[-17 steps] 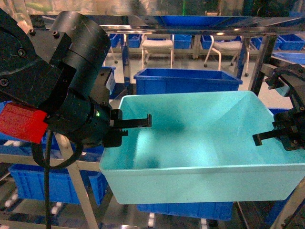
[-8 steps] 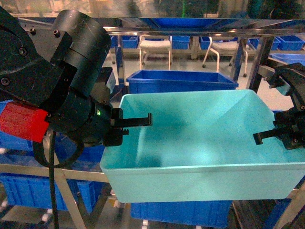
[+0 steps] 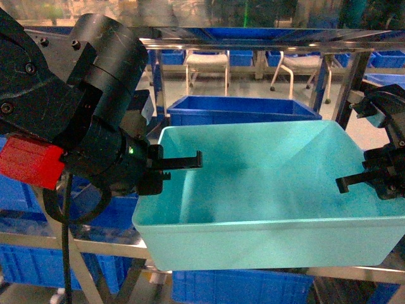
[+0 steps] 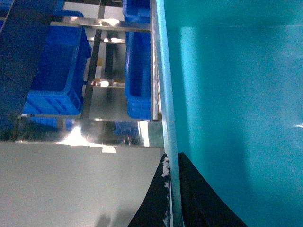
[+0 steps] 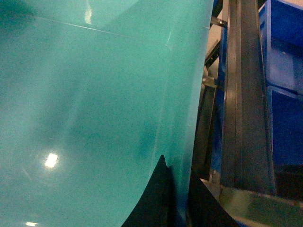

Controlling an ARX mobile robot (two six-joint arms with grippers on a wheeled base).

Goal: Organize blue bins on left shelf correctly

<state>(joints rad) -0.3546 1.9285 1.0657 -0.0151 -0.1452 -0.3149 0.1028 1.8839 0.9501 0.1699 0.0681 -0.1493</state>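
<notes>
Black arms (image 3: pixel 76 107), red block (image 3: pixel 28 163)

Left gripper (image 3: pixel 166 166) clamped shut; right gripper (image 3: pixel 373 179) likewise.

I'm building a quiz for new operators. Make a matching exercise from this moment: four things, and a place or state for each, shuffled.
1. turquoise bin
2. left gripper
3. right gripper
4. dark blue bin

A. clamped on the bin's right wall
B. behind the held bin
C. carried between both arms
D. clamped on the bin's left wall

Pairs: 1-C, 2-D, 3-A, 4-B
</notes>
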